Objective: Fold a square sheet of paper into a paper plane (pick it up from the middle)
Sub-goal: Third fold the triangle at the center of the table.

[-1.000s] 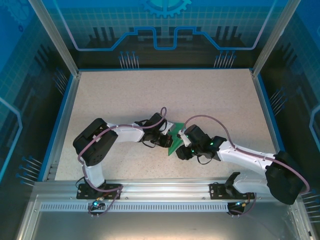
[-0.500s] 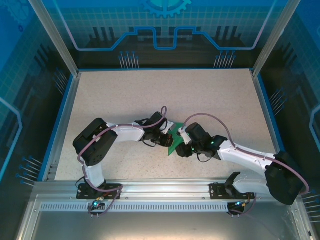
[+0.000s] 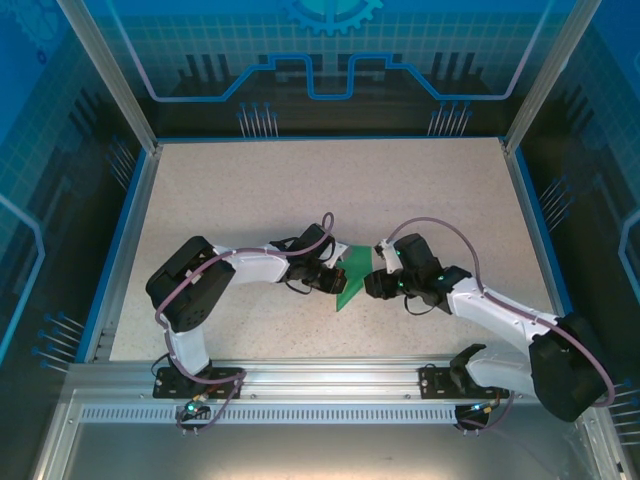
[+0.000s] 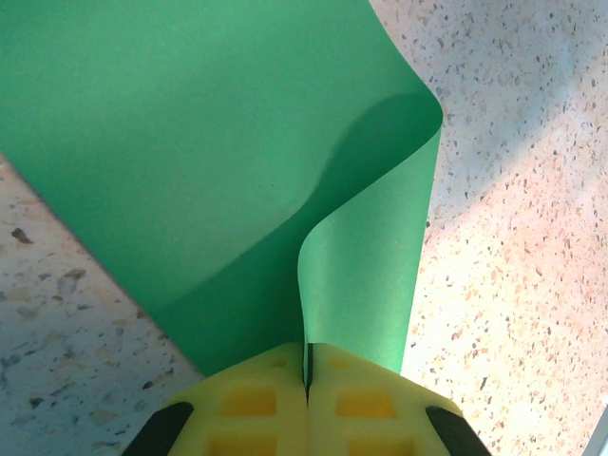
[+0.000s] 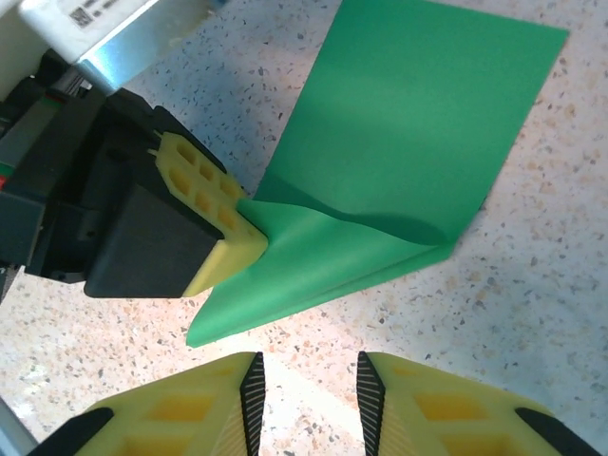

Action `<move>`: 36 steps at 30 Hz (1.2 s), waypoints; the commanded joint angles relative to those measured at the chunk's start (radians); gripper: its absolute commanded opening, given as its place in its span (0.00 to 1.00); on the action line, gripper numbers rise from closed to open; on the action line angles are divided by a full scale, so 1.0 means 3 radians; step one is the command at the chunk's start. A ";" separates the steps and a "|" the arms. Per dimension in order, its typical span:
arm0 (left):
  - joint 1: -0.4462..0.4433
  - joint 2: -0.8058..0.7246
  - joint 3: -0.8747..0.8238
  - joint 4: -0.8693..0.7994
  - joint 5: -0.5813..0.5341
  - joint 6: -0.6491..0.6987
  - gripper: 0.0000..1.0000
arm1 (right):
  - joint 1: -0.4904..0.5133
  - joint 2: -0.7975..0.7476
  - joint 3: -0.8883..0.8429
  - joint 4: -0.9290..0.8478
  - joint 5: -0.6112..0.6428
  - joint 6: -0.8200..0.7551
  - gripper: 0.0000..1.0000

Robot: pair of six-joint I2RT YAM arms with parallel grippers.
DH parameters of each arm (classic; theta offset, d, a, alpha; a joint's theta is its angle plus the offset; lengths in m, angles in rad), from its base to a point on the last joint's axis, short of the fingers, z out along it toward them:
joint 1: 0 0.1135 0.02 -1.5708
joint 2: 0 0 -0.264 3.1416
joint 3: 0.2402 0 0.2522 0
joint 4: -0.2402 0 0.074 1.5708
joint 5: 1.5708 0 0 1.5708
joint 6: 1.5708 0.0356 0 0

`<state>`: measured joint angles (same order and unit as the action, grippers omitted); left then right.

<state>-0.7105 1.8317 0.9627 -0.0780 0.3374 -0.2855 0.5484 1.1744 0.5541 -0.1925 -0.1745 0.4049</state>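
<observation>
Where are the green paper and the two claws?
green paper (image 5: 418, 123), right wrist view, flat upper part.
left claw (image 4: 307, 370), left wrist view, seam between shut fingertips.
right claw (image 5: 309, 378), right wrist view, gap between fingertips.

A beige speckled tabletop (image 3: 300, 190) lies flat, edged by a thin blue border (image 3: 126, 235) on its left, far and right sides. A ribbed metal rail (image 3: 330, 378) runs along the near edge. Two slanted metal posts (image 3: 108, 75) rise from the far corners, and clear panels (image 3: 330, 50) printed with blue lines stand behind.

The left gripper (image 4: 307, 378) is clamped on an edge of the square sheet of paper (image 4: 190, 142). The right gripper (image 5: 306, 385) hovers just beside that sheet, jaws parted, holding nothing.
</observation>
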 commanded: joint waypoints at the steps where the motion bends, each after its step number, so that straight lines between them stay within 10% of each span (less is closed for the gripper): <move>1: 0.0015 -0.0068 0.0074 -0.0110 0.0094 0.0053 0.03 | -0.0043 -0.0006 -0.0042 0.0153 -0.0361 0.0145 0.33; 36: 0.0016 0.0115 0.0202 -0.0186 0.0118 0.0118 0.03 | -0.0161 0.0907 0.0349 0.0239 -0.0528 0.0531 0.21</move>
<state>-0.7105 1.8431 1.0142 -0.1261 0.3565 -0.2592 0.5159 1.4422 0.6304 -0.0975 -0.3225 0.5514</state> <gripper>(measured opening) 0.068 0.214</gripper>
